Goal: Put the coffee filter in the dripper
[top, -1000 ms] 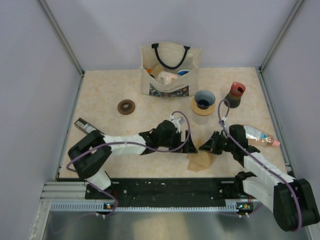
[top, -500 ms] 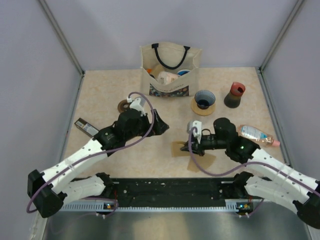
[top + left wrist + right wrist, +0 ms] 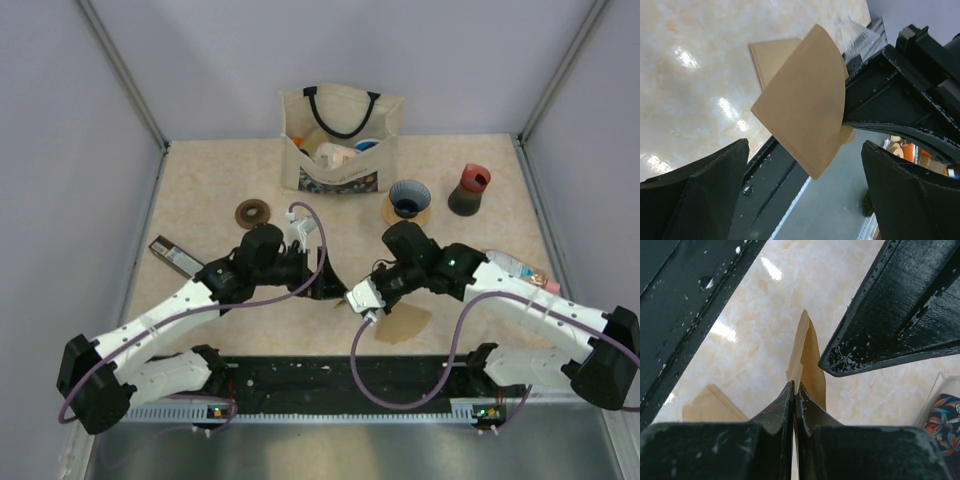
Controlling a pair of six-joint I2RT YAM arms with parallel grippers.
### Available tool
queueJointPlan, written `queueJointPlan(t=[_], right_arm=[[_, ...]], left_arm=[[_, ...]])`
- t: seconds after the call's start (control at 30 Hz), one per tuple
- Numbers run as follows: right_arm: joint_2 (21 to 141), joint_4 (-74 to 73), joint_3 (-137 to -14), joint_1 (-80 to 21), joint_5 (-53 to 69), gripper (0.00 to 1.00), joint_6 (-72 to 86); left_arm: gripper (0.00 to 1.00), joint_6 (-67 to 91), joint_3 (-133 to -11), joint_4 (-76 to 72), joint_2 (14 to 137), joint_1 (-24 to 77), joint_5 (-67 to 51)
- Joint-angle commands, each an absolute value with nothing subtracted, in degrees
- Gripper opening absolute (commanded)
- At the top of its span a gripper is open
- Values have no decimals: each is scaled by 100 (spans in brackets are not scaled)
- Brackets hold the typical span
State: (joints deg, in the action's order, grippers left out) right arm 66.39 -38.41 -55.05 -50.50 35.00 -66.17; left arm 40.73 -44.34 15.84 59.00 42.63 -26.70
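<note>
right claw [image 3: 794, 390] pinches thin tan paper coffee filter [image 3: 802, 95] | left claw [image 3: 805, 144] gaping, empty | blue funnel dripper [image 3: 409, 200] beyond right claw

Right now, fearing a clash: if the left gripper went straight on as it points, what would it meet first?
Probably the coffee filter, pinched by the right gripper, dead ahead of the open left gripper; depth unclear.
</note>
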Motion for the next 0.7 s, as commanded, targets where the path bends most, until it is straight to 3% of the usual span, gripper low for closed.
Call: queueJointPlan(t=[0.0, 0.13, 0.33, 0.67], right_arm=[[6592, -4350, -5836, -5142, 3709, 0, -7716], [6609, -4473, -5880, -5142, 3937, 0, -7822], [6916, -4649, -6081, -5150, 3797, 0, -7691], [7084, -4676, -6187, -5168, 4043, 0, -7681]], left_arm=[[99, 3666, -4464, 1300, 6126, 4359, -3315], [99, 3498, -4465, 1530, 6179, 4447, -2752], [99, 3525, -4351, 950, 6223, 4500, -3199], [99, 3498, -4429, 1063, 6486, 4737, -2690]])
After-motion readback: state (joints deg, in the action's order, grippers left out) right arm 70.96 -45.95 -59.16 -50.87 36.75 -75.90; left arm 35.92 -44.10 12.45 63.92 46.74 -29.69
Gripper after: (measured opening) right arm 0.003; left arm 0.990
